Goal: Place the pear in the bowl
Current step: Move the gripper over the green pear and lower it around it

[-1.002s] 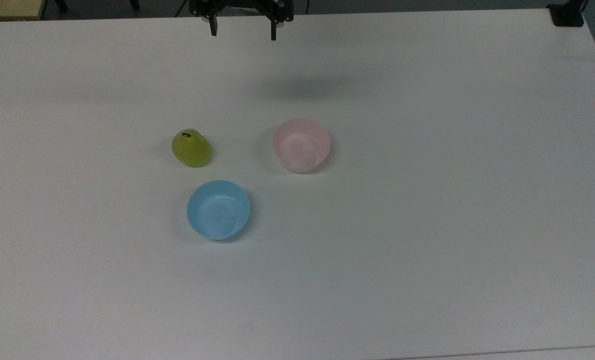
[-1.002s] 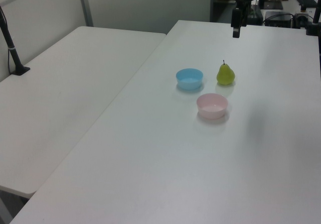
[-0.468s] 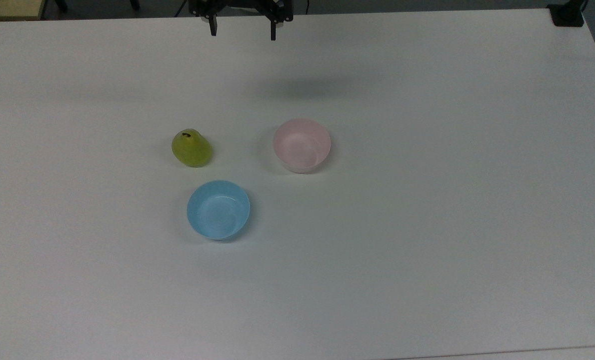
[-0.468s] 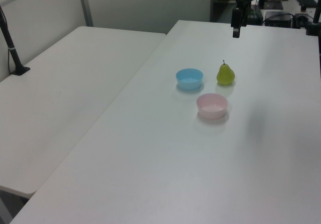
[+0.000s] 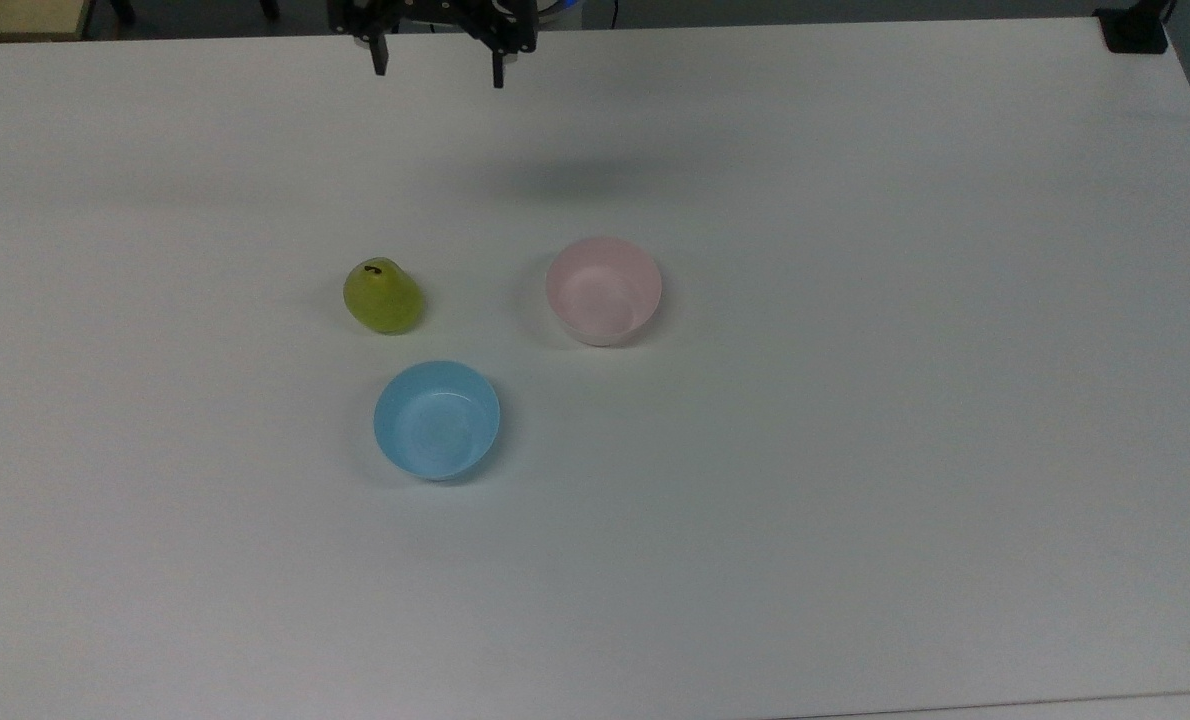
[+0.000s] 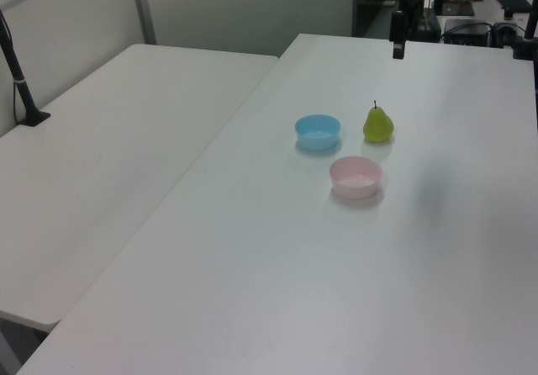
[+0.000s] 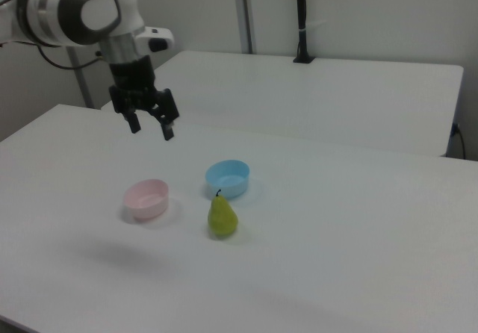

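The glossy yellow-green pear (image 5: 383,297) stands upright, dark stem up, on the white table, well apart from the empty pale pink bowl (image 5: 604,290).

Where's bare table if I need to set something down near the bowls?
The table is bare across the top view's right, past the pink bowl, and along its bottom below the blue bowl. The pear and both bowls cluster closely. The open end effector hangs at the top edge.

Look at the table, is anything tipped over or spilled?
No, nothing stands out. The pear stands upright, the pink bowl and blue bowl sit open side up, and the gripper hangs open above.
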Controlling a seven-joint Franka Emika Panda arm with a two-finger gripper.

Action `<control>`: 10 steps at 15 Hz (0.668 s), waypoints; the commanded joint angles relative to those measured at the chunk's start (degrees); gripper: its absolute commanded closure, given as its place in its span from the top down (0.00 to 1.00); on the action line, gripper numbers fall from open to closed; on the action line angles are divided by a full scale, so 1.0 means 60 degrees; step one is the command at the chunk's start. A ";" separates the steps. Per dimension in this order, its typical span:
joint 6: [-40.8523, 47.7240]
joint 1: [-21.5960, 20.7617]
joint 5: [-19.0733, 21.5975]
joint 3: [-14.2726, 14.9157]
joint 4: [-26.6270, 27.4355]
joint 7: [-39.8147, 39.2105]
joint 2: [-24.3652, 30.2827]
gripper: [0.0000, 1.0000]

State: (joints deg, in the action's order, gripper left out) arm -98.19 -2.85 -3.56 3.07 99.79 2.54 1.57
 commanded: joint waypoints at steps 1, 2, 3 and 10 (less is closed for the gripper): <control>-0.0247 0.0664 -0.0022 0.0000 0.0081 -0.1708 -0.0333 1.00; -0.0261 0.0824 -0.0022 0.0000 0.0125 -0.1959 -0.0450 1.00; -0.0363 0.0971 -0.0022 0.0000 0.0155 -0.2092 -0.0596 1.00; -0.2544 0.1500 -0.0110 0.0000 0.0843 -0.2899 -0.2060 1.00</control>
State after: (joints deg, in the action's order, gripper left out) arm -108.84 5.65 -3.56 3.17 103.95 -13.02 -7.30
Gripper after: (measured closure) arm 0.000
